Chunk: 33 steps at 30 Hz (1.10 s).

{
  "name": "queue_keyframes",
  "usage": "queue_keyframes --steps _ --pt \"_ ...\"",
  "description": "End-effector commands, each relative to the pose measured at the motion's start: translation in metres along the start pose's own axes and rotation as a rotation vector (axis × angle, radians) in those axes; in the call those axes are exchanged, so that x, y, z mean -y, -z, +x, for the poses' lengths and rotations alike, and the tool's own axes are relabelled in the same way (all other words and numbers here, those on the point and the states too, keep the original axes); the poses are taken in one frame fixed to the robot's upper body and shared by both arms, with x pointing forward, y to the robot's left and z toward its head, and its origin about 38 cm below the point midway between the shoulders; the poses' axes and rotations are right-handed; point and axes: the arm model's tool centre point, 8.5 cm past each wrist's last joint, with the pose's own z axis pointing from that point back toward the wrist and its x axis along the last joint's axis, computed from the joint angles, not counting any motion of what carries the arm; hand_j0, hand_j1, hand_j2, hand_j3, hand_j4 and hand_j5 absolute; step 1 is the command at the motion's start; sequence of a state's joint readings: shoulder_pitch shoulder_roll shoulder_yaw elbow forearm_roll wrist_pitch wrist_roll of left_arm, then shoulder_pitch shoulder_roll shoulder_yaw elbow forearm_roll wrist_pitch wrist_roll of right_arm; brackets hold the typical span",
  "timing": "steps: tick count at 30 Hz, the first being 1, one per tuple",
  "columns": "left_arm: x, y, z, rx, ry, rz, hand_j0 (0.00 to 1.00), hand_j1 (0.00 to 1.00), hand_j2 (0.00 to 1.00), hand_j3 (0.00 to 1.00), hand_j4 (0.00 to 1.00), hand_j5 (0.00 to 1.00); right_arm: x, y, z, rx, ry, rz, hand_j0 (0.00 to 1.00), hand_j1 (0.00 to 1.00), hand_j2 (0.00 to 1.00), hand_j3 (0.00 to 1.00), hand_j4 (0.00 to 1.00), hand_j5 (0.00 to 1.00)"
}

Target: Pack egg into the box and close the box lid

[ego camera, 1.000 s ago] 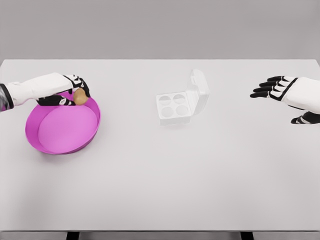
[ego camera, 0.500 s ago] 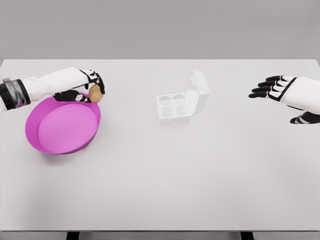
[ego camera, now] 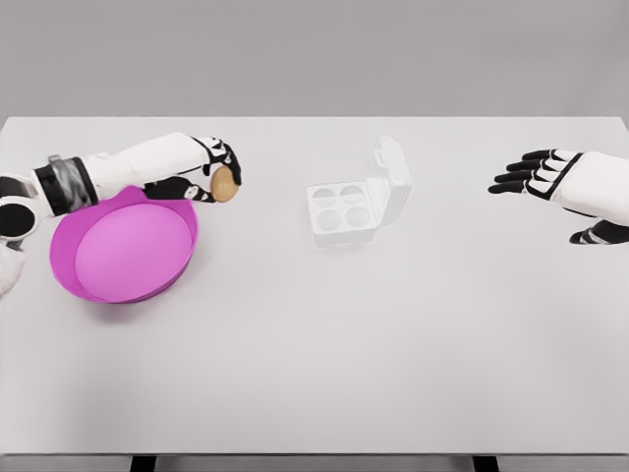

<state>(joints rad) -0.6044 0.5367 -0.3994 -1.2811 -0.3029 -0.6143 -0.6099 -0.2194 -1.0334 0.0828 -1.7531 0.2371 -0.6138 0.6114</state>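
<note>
A brown egg [ego camera: 223, 184] is held in my left hand [ego camera: 214, 175], just right of the magenta bowl [ego camera: 123, 246] and above the table. The white egg box [ego camera: 354, 202] stands near the table's middle, its lid [ego camera: 392, 179] upright on the right side and its several round cups bare. My right hand [ego camera: 531, 174] hovers at the far right with fingers spread, holding nothing.
The magenta bowl sits at the left with nothing visible inside it. A white tabletop [ego camera: 324, 344] stretches wide in front of the box. Grey wall lies behind the far edge.
My left hand has carried the egg up out of the bowl's rim and rightward toward the box. The right hand has barely shifted.
</note>
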Motion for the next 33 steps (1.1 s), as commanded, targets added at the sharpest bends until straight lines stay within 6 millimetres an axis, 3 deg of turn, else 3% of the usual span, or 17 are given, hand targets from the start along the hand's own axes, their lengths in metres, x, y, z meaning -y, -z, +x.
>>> queue_keyframes --steps 1,10,14,17,22,26,33 --pt "0.001 0.006 0.004 0.015 -0.014 0.011 0.34 0.34 0.34 0.34 0.34 0.34 0.001 -0.001 -0.001 -0.002 0.004 -0.001 1.00 1.00 1.00 1.00 1.00 1.00" --pt "0.006 0.023 0.014 0.056 -0.031 0.018 0.35 0.35 0.35 0.35 0.35 0.35 0.002 0.003 -0.013 -0.022 0.016 -0.003 1.00 1.00 1.00 1.00 1.00 1.00" --pt "0.008 0.031 0.019 0.072 -0.038 0.023 0.35 0.35 0.35 0.35 0.35 0.35 -0.006 0.037 -0.024 0.012 0.061 0.023 1.00 1.00 1.00 1.00 1.00 1.00" --pt "0.010 0.037 0.022 0.083 -0.045 0.026 0.35 0.35 0.35 0.35 0.35 0.35 -0.016 0.059 -0.018 0.025 0.047 0.028 1.00 1.00 1.00 1.00 1.00 1.00" --pt "0.012 0.045 0.027 0.098 -0.056 0.033 0.35 0.35 0.35 0.35 0.35 0.35 -0.013 0.059 -0.028 0.001 0.049 0.025 1.00 1.00 1.00 1.00 1.00 1.00" --pt "0.016 0.053 0.031 0.108 -0.055 0.028 0.35 0.35 0.35 0.35 0.35 0.35 -0.020 0.076 -0.031 0.018 0.077 0.044 1.00 1.00 1.00 1.00 1.00 1.00" --pt "0.019 0.065 0.039 0.130 -0.065 0.035 0.35 0.35 0.35 0.35 0.35 0.35 -0.027 0.086 -0.044 -0.002 0.113 0.064 1.00 1.00 1.00 1.00 1.00 1.00"
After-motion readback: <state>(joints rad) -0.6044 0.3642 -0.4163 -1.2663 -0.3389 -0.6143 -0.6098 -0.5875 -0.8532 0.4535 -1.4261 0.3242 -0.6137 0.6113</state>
